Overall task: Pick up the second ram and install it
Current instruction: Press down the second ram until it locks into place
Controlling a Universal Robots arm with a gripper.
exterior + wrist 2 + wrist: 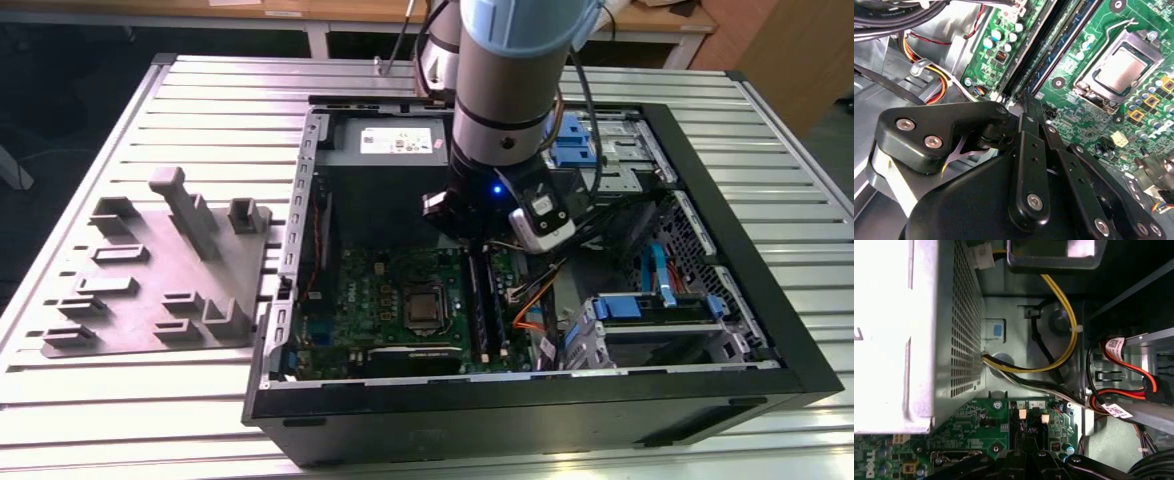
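Gripper sat over the mobo RAM slots beside the CPU socket; I saw fingers pressed together, tips on the slots.

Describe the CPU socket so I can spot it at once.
Inside the open black computer case, find the green motherboard. The CPU socket is the square, silver-framed part near its middle, at the exterior view's left of the long, narrow black memory slots.

Arm reaches straight down, claw fingers drawn together, pointing down
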